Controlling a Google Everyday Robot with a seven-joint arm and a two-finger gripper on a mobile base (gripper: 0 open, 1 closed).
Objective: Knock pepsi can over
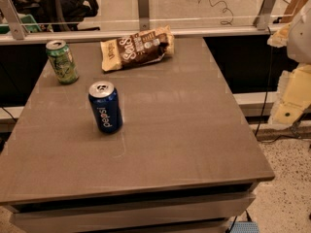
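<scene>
Three things sit on the desk: the pepsi can, a green can and a brown snack bag. The pepsi can stands upright, silver top up, left of the desk's middle at about 9 o'clock. From it, the green can is at about 11 o'clock, well apart, and the bag lies flat at about 1 o'clock near the far edge.

The pincer hangs off the desk at about 3 o'clock, at the right edge of the view and well apart from the pepsi can. I cannot tell whether it is released or clenched; it appears to hold nothing.

By my reading, none of the task is done yet: the can is on its base and nothing touches it. What is left is the whole job, namely bringing the pincer across the desk toward 9 o'clock, meeting the can's side and tipping it, without disturbing the green can.
</scene>
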